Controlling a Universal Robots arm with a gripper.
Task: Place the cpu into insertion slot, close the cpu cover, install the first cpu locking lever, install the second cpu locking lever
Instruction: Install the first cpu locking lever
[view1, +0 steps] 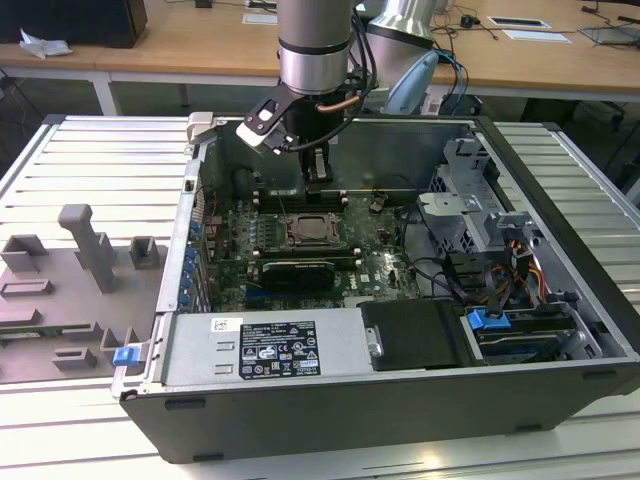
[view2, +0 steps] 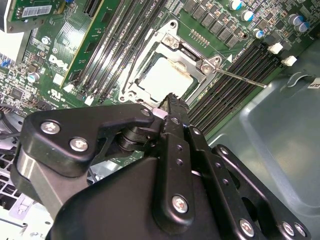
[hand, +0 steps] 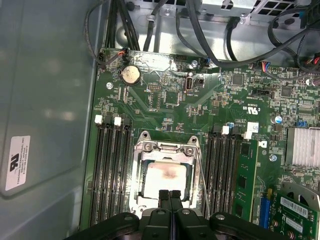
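The cpu (hand: 165, 180) lies flat in the insertion slot (hand: 136, 197) on the green motherboard (hand: 165, 95), its pale top showing a brownish smear. The silvery cpu cover (hand: 167, 148) lies down around it, framing the chip in its window. A thin metal locking lever (view2: 242, 78) sticks out along one side of the socket; it also shows as a thin wire (hand: 202, 175) in the first wrist view. My gripper (hand: 169, 194) hangs just above the socket's edge, fingers shut together with nothing between them. In the exterior view the gripper (view1: 318, 172) is over the back of the socket (view1: 312, 232).
Black memory slots (hand: 111, 165) flank the socket on both sides. The grey case wall (hand: 45, 100) stands close by. Cable bundles (hand: 210, 30) and a drive cage (view1: 470, 200) fill the exterior view's right. A power supply (view1: 265, 350) lies along the front.
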